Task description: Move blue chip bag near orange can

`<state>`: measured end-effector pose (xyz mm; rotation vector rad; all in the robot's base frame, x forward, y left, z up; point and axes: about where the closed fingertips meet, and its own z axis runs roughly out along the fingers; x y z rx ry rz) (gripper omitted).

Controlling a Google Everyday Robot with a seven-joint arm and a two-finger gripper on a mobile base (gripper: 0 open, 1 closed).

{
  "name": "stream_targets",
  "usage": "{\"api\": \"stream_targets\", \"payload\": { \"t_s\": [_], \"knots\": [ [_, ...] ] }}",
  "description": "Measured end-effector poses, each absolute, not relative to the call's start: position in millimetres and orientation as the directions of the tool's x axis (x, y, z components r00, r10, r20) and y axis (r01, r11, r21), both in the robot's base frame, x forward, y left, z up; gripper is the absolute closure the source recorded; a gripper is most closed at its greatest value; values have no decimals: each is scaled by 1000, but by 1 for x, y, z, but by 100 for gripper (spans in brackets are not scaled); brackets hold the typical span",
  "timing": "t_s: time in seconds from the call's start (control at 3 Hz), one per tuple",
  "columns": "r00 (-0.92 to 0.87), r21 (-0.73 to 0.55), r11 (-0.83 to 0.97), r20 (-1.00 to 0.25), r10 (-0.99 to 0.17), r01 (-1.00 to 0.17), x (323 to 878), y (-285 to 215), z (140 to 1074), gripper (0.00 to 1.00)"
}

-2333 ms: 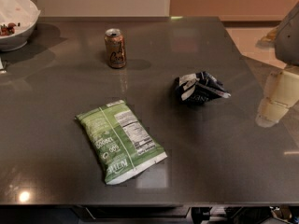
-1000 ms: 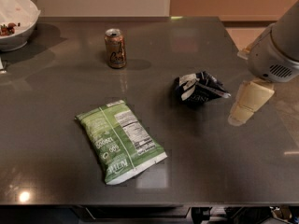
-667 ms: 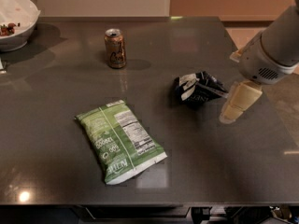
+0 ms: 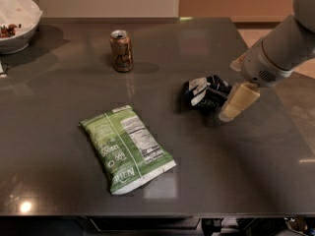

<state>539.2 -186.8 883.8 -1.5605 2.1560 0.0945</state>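
The blue chip bag lies crumpled on the dark table, right of centre, navy with white patches. The orange can stands upright at the back, left of the bag and well apart from it. My gripper comes in from the upper right on a white arm. Its cream-coloured fingers hang just at the bag's right edge, close above the table. I cannot tell whether they touch the bag.
A large flat green bag lies at front centre-left. A white bowl with some food stands at the back left corner. The table's right edge is just beyond my gripper.
My gripper has moved leftward from the table's right edge to the right side of the blue chip bag. The bag, the can and the green bag have not moved.
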Motion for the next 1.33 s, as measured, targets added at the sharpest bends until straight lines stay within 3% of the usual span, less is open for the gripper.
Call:
{"api": "stream_targets", "payload": {
  "t_s": [0.33,1.33],
  "knots": [
    [-244,-195,356,-436,-866,-914,549,-181,881,27],
    [-184,-209,316,-482,-857,-925,583,-142,892,97]
  ]
}}
